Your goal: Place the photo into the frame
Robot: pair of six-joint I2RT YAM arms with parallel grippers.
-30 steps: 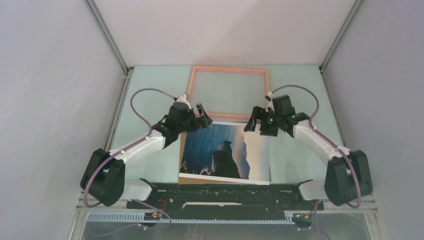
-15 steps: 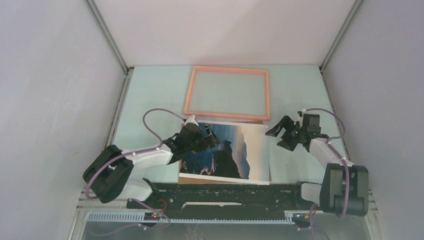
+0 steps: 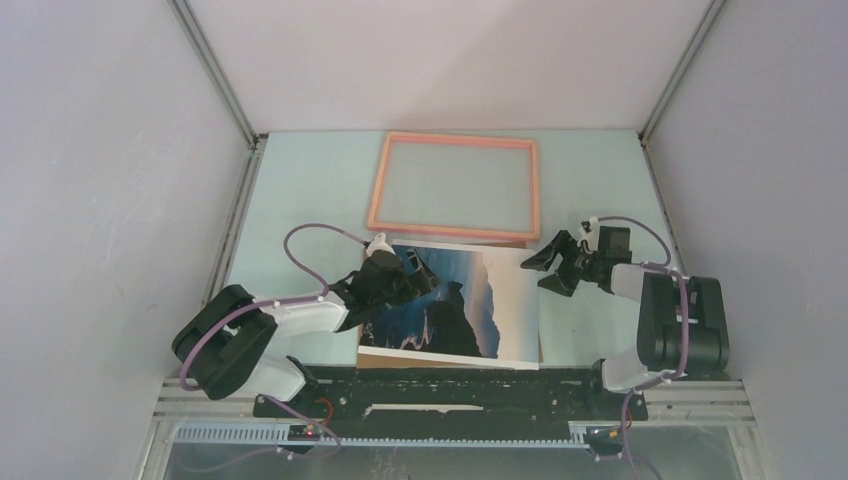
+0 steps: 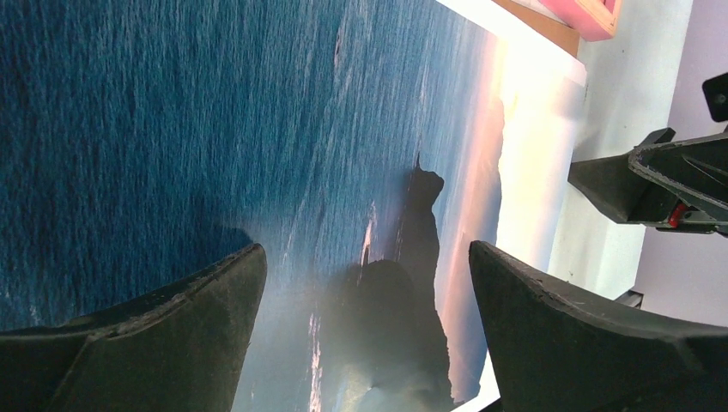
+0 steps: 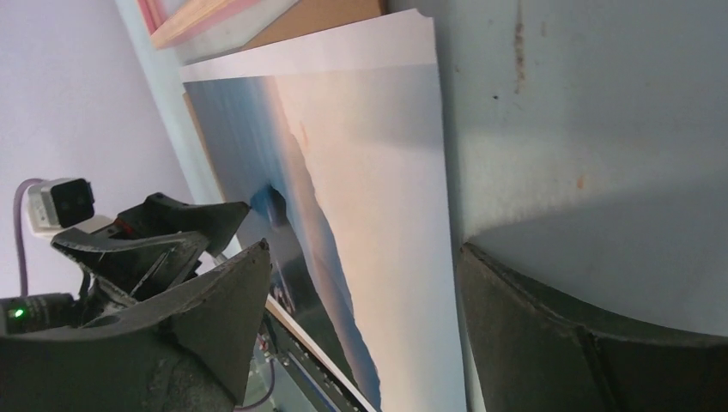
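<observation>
The photo is seen picture-up at lower centre, on a brown board, just below the frame. Both pairs of jaws are spread, nothing pinched: the left gripper over its left part, the right gripper at its right edge. The thin edge is best nipped shallowly and lifted level, uncreased. One photo, one frame, one board and two grippers are counted.

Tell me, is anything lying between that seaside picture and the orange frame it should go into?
Nothing visible blocks the way. The frame lies flat just beyond the far edge of the photo, with nothing inside it. Only a thin strip of the brown backing board, under the photo, shows between them, lying flat.
</observation>
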